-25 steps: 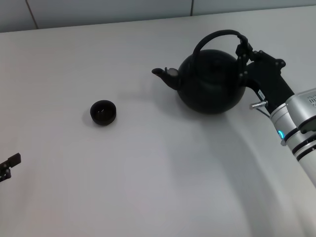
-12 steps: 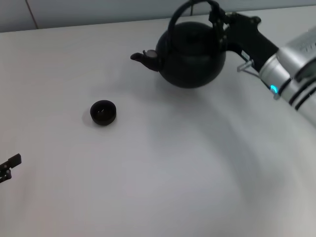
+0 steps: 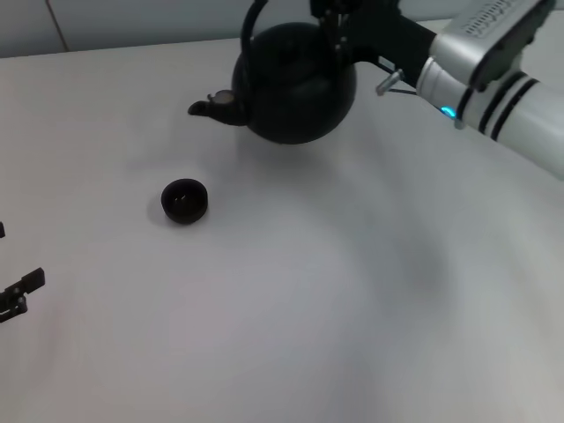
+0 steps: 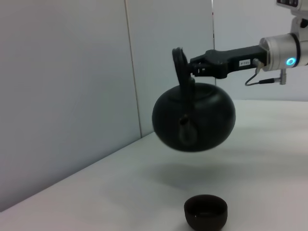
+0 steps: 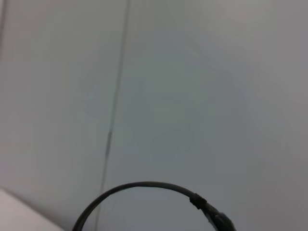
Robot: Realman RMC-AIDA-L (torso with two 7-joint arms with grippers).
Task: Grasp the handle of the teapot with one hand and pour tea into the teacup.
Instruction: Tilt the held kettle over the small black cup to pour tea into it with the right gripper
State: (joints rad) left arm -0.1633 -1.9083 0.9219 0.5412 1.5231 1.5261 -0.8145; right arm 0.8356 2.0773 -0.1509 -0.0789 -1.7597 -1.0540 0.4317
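Observation:
The black teapot (image 3: 295, 84) hangs in the air above the white table (image 3: 291, 308), its spout (image 3: 210, 108) pointing left toward the teacup (image 3: 184, 201). My right gripper (image 3: 335, 19) is shut on the arched handle (image 3: 248, 35) at the pot's right side. In the left wrist view the teapot (image 4: 195, 122) floats above and behind the small dark teacup (image 4: 205, 212), held by the handle (image 4: 178, 65) in the right gripper (image 4: 189, 71). The right wrist view shows only the handle (image 5: 139, 185) against the wall. My left gripper (image 3: 19, 291) sits parked at the table's left edge.
A grey panelled wall (image 3: 176, 18) runs along the table's far edge, close behind the teapot. The right arm (image 3: 493, 70) reaches in from the right. Bare table surface lies in front of and to the right of the teacup.
The right gripper has carried the teapot up off the table and leftward, toward the teacup. The teacup has stayed put, and the left gripper has barely shifted.

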